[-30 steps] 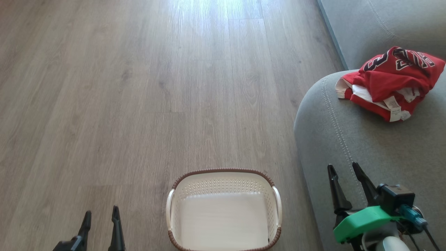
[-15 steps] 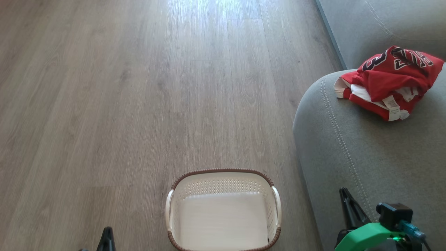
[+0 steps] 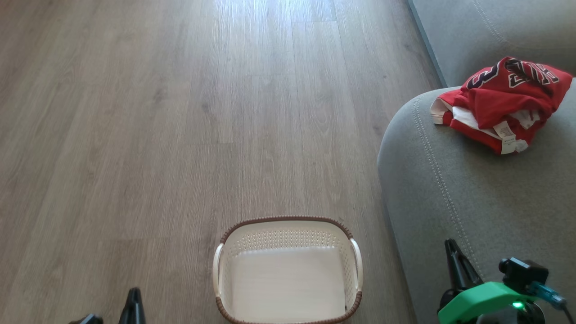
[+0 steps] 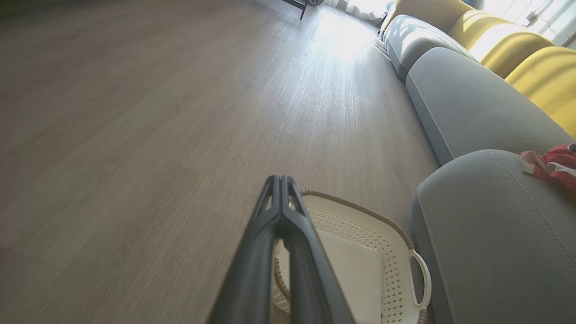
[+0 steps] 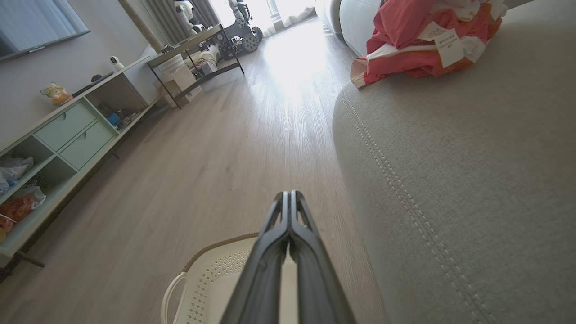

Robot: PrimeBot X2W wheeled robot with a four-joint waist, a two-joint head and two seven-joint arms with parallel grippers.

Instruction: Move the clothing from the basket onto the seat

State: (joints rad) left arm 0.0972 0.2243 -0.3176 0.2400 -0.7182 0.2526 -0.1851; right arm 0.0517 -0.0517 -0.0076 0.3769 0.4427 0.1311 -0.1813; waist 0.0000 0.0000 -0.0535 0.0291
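The red clothing with white trim and a black "23" lies bunched on the grey seat at the upper right; it also appears as red clothing and a red edge of clothing. The cream basket with a brown rim stands on the floor at bottom centre, nothing inside it. My left gripper is shut at the lower left, its fingers pressed together beside the basket. My right gripper is shut low over the seat's front edge, holding nothing.
Wood-look floor spreads left of and beyond the basket. Yellow cushions sit along the sofa's back. A pale green drawer unit, a metal-frame shelf and another robot stand along the far wall.
Both grippers went from open to shut and dropped toward the bottom edge of the head view. The camera tilted slightly. Clothing and basket stayed put.
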